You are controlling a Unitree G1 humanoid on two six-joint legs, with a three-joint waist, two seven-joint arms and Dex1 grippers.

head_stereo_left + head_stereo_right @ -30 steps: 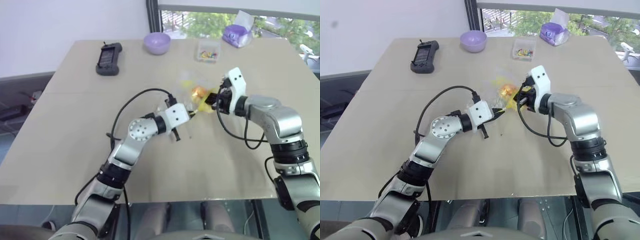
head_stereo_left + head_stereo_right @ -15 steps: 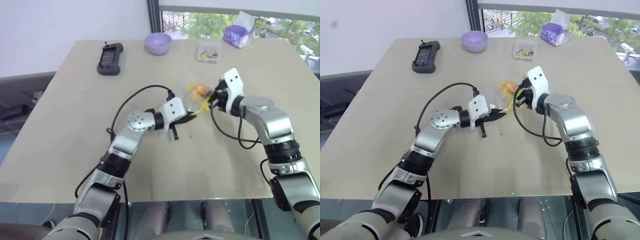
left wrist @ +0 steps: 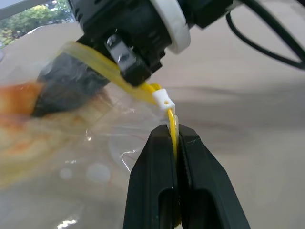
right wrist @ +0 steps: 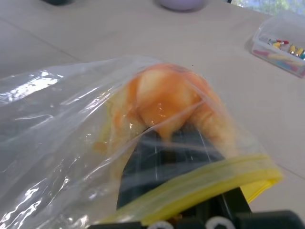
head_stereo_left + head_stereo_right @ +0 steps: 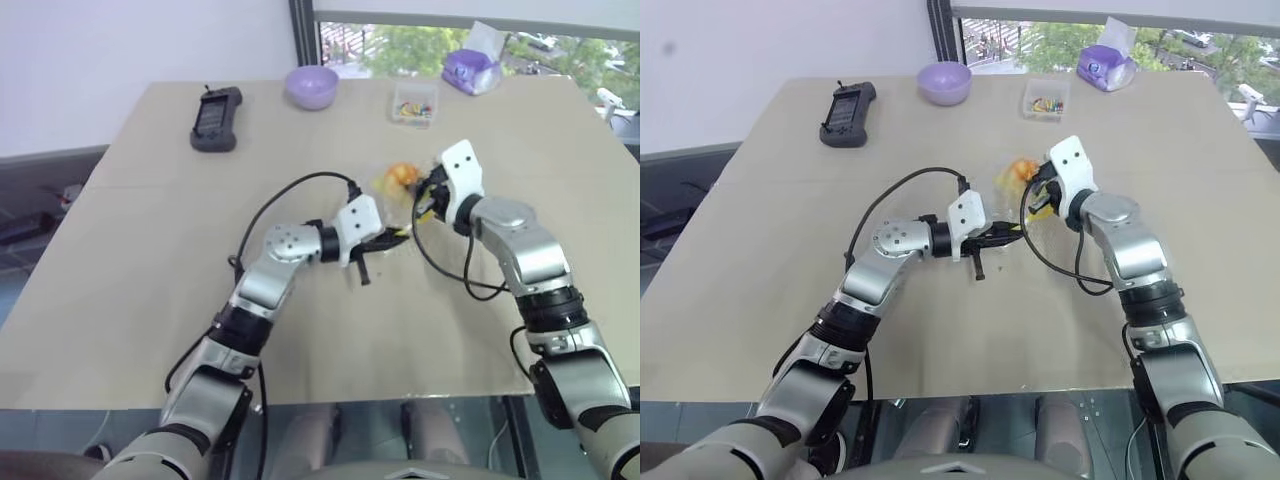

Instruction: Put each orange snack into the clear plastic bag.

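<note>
The clear plastic bag (image 5: 392, 190) hangs stretched between my two grippers over the middle of the table. One orange snack (image 5: 402, 175) sits inside it, seen close through the plastic as the same orange snack (image 4: 167, 100). My left gripper (image 3: 174, 132) is shut on the end of the yellow zip strip (image 3: 170, 114), coming in from the left as the left gripper (image 5: 396, 235). My right gripper (image 5: 425, 200) reaches into the bag past the yellow strip (image 4: 209, 183), and one of its black fingers (image 4: 162, 157) shows through the plastic under the snack.
At the far side of the tan table (image 5: 150, 260) stand a black handheld device (image 5: 217, 117), a purple bowl (image 5: 312, 86), a small clear box of colourful bits (image 5: 415, 103) and a purple pack (image 5: 470, 70). A black cable (image 5: 290, 195) loops above my left forearm.
Both wrists have rolled a little while my left gripper keeps its hold on the bag. The snack now sits slightly higher in the bag, close to my right gripper.
</note>
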